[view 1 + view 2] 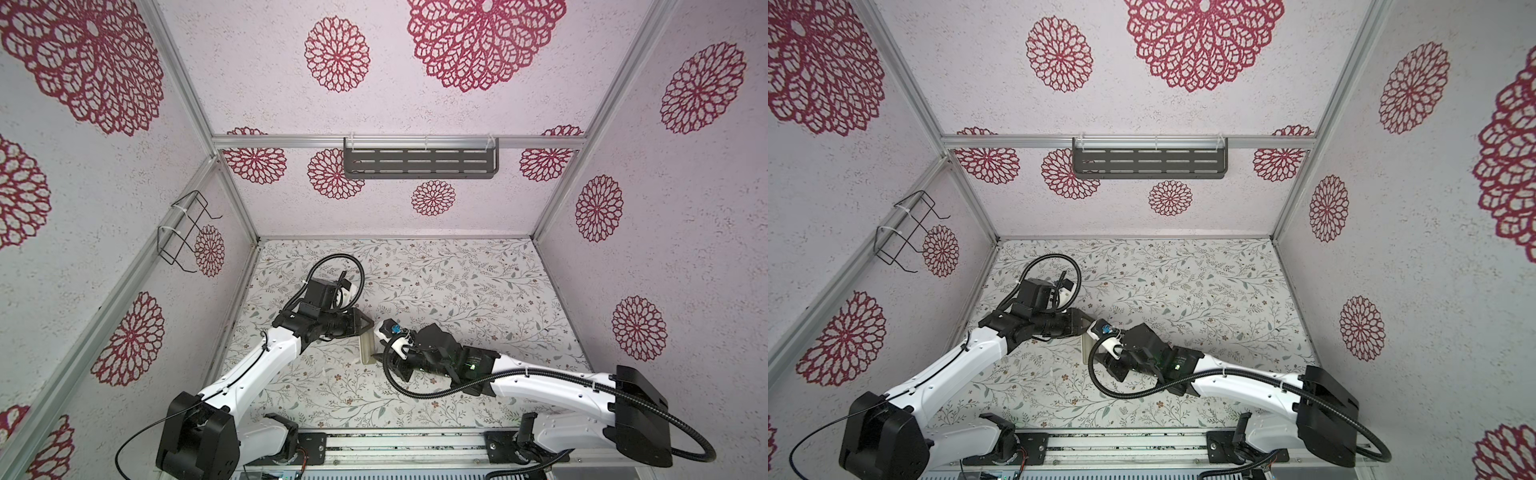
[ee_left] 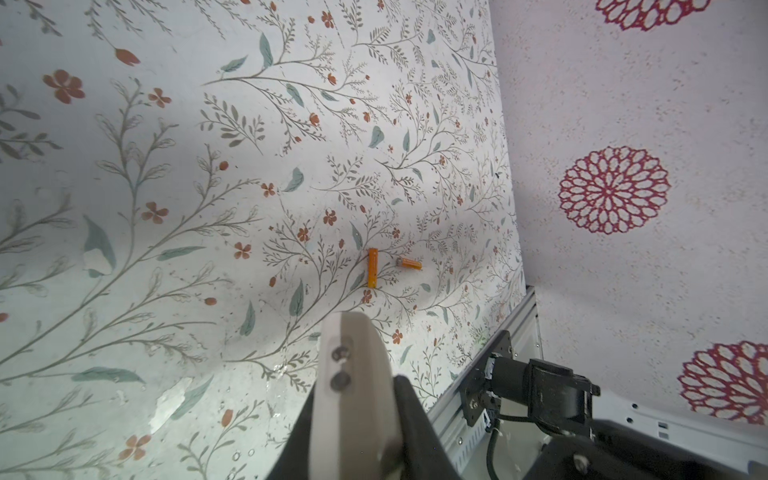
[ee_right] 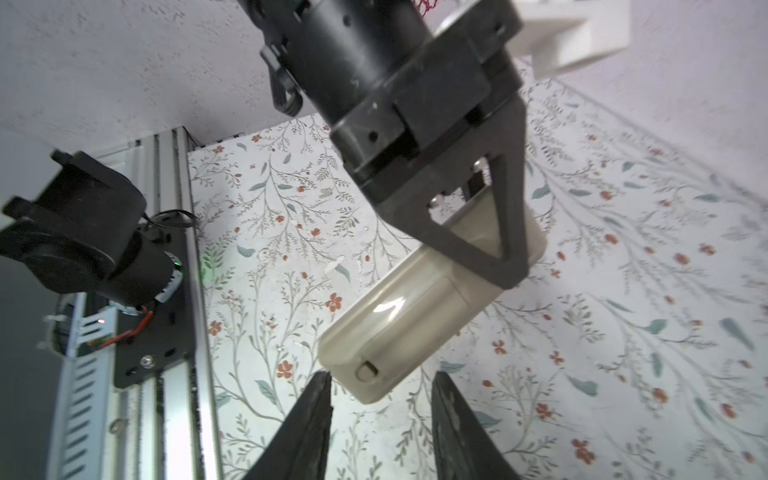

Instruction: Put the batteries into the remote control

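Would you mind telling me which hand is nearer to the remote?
Left. The left hand is clamped on one end of the remote; the right hand is open, its fingers flanking the free end without gripping it.

The enclosure walls (image 1: 374, 216) are pale, textured and printed with red floral medallions. Aluminium profiles (image 1: 399, 141) frame them. A grey slotted shelf (image 1: 419, 162) hangs on the rear wall and a black wire rack (image 1: 187, 232) on the left wall. The tabletop (image 1: 457, 291) carries a leaf-and-flower print.

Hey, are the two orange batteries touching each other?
Apart. The left wrist view shows one battery and the other battery lying at an angle, with a clear strip of flowered table between them.
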You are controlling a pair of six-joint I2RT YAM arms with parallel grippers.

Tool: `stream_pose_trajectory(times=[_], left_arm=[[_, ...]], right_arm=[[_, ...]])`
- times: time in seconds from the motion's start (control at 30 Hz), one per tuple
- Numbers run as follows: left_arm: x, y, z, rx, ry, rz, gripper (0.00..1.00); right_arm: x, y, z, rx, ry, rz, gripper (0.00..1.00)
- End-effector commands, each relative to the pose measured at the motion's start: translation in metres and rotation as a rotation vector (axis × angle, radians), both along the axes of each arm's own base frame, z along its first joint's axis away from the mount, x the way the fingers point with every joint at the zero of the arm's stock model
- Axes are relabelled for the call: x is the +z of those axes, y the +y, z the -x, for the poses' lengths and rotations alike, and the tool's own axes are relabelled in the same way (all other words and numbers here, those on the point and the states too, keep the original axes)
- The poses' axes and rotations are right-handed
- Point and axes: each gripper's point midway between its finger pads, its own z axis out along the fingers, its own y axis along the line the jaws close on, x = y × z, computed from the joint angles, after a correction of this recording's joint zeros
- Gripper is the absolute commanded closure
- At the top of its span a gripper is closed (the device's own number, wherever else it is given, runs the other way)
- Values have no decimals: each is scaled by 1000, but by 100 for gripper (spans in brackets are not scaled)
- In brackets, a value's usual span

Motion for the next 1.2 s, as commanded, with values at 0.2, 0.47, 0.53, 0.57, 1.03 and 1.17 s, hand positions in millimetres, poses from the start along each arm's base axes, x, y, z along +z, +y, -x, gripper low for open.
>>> stream_pose_trajectory(times=[0.2,0.47,0.53,0.57,1.03,1.17], left_arm=[[9,-24,19,-143,30,140,100],[9,-33,27,-188,50,170,100],[10,-34,27,-190,53,176,100],[10,-35,27,-193,53,180,100],[11,-42,31,-226,76,222,100],[12,-44,32,-237,80,233,100]], right_arm=[[-7,-12,12,123,-209,107,61],[-3,-2,22,211,-276,108,66],[-4,0,24,219,-290,119,66],[-6,0,23,218,-299,131,66],[4,-3,14,169,-381,125,69],[4,-5,14,165,-392,133,69]])
